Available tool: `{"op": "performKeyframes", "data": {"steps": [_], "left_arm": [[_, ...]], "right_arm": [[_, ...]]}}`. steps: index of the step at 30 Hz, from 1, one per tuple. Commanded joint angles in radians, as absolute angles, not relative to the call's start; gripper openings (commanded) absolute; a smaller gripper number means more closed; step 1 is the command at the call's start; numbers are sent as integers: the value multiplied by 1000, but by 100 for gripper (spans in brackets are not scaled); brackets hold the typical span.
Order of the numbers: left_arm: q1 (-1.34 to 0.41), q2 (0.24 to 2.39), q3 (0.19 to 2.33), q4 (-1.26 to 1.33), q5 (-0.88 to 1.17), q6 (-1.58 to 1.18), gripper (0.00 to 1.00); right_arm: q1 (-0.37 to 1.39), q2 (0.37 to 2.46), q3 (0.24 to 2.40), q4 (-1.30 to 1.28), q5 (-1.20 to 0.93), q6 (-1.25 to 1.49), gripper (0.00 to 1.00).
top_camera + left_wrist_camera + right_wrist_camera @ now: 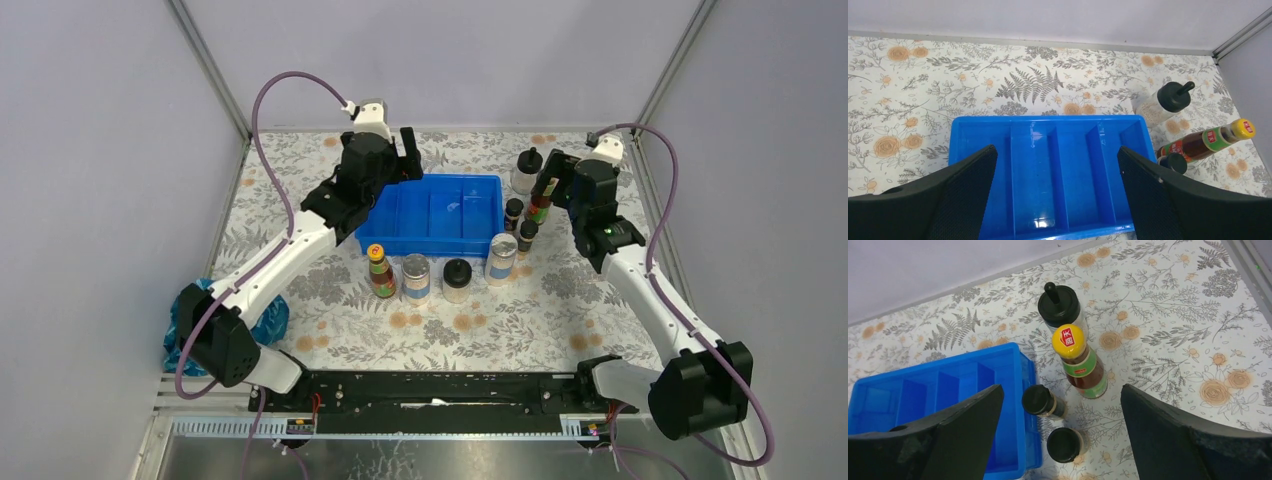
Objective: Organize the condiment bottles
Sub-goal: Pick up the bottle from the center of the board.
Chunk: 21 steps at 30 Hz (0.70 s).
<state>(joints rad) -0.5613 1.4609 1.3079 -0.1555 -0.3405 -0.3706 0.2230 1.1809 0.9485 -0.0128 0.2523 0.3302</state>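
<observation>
Eight condiment bottles [457, 280] are found standing upright on the floral table cover [450, 335], and none has yet been put into the blue tray [430, 215]. Four are lined up just in front of the tray's near wall: a yellow-capped red-labelled bottle [380, 272], a silver-lidded jar [415, 277], a black-domed bottle [457, 282] and a second silver-lidded jar [501, 259]. The other four are gathered beside the tray's right end: two tiny black-capped bottles [1040, 401], a second yellow-capped bottle [1080, 365] and, just behind it, a second black-domed bottle [1060, 307].

Four long compartments are shown in the tray, all bare. Since the bottles come in four matching pairs, it is judged that each pair is meant for one compartment.

The right gripper [1062, 390] is held above the right-hand group with its jaws spread wide and nothing grasped. The yellow-capped bottle and the tiny ones are framed between its fingers, so a pick from this cluster is probably being lined up. The left gripper [1057, 150] is poised over the tray, likewise released and gripping nothing. It is judged to be placed there to overlook the compartments or to steady the tray. Care would be called for among the closely packed bottles, which could be knocked over.
</observation>
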Motion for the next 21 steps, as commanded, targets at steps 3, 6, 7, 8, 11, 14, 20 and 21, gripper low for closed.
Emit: {"op": "performKeyframes", "data": {"steps": [3, 6, 7, 8, 11, 14, 20, 21], "left_arm": [[-570, 1479, 1343, -140, -348, -379, 94], [-573, 1485, 1335, -124, -333, -380, 94], [-575, 1488, 1334, -119, -326, -377, 95], [-575, 1492, 1333, -112, -313, -372, 94], [-575, 1510, 1340, -89, -277, -361, 95], [-575, 1536, 1347, -55, -227, -349, 95], [-575, 1626, 1403, -24, -121, -313, 94], [-575, 1636, 1406, -17, -108, -308, 94]], "right_arm": [[265, 1143, 965, -8, 401, 261, 95], [264, 1125, 947, 34, 366, 229, 94], [265, 1122, 943, 39, 360, 224, 94], [265, 1120, 941, 43, 355, 214, 93], [266, 1121, 946, 42, 354, 192, 92], [265, 1123, 948, 41, 343, 173, 90], [265, 1119, 931, 75, 323, 156, 88], [265, 1124, 933, 76, 322, 156, 88]]}}
